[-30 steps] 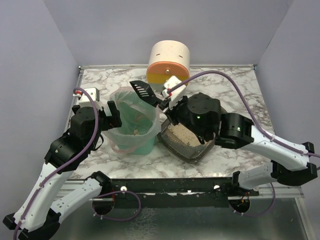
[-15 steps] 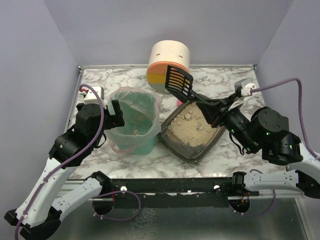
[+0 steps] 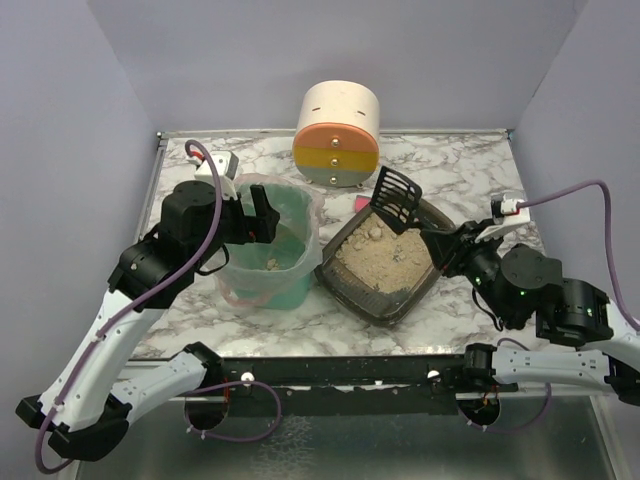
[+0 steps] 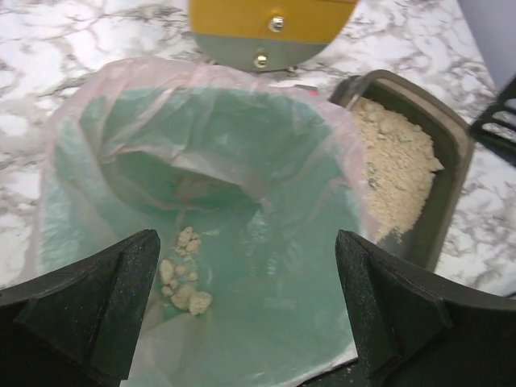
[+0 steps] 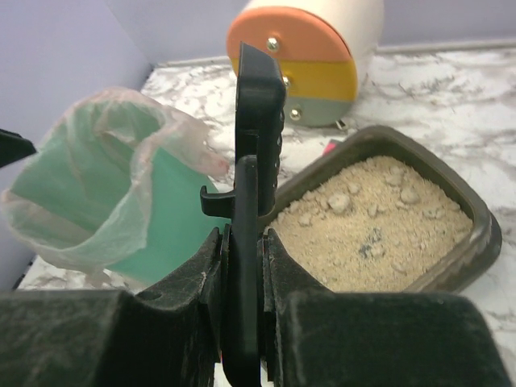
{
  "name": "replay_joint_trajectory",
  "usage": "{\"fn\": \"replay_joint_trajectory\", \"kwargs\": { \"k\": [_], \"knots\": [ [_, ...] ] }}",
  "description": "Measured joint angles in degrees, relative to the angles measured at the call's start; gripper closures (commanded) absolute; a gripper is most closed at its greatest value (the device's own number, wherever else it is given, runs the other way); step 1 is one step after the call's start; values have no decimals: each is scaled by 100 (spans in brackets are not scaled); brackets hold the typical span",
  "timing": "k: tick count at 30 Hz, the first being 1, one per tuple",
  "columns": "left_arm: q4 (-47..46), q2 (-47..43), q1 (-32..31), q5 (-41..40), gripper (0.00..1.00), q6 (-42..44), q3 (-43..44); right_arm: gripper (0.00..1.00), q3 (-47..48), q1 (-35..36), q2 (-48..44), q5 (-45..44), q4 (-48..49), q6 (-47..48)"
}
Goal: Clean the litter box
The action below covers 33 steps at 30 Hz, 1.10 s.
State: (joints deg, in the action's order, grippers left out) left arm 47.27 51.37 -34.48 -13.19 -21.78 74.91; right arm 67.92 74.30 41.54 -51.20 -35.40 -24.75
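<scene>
Right wrist view: the right gripper point(image 5: 242, 242) pinches a black scoop point(image 5: 260, 105); the litter box point(image 5: 476, 234) lies right of the fingers, the bagged green bin point(image 5: 97, 185) left, the striped cylinder point(image 5: 302, 56) beyond. The left gripper point(image 4: 246, 282) gapes wide over the bin. Marble table point(image 5: 451, 89), lilac walls point(image 3: 400, 50).

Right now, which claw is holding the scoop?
The right claw, shut on the handle of the black scoop by the litter box. The left claw is wide open and empty, over the green bin.
</scene>
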Motion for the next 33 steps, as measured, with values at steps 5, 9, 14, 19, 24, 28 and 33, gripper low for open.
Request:
{"fn": "replay_joint_trajectory", "kwargs": {
  "k": [5, 9, 14, 19, 24, 28, 33],
  "knots": [
    [-240, 240, 0, 780, 5, -37, 142, 99, -297, 0, 20, -170, -573, -750],
    [-496, 459, -9, 1405, 6, -133, 153, 99, -496, 0, 286, -201, -1051, -1335],
    [-649, 767, -243, 1808, 8, -249, 203, 99, -706, 0, 713, -201, -1281, -1733],
    [-741, 1115, -780, 1784, 9, -337, 498, 99, -835, 0, 898, -205, -1443, -2039],
    [-769, 1757, -1950, 1158, 9, -374, 988, 99, -852, -44, 1034, -315, -1788, -2610],
    [-651, 2516, -2664, 286, 9, -367, 1565, 99, -1021, -162, 916, -468, -1930, -2992],
    [-457, 3370, -2940, -713, 9, -295, 2037, 99, -1174, -297, 804, -551, -2009, -3193]
  ]
}}
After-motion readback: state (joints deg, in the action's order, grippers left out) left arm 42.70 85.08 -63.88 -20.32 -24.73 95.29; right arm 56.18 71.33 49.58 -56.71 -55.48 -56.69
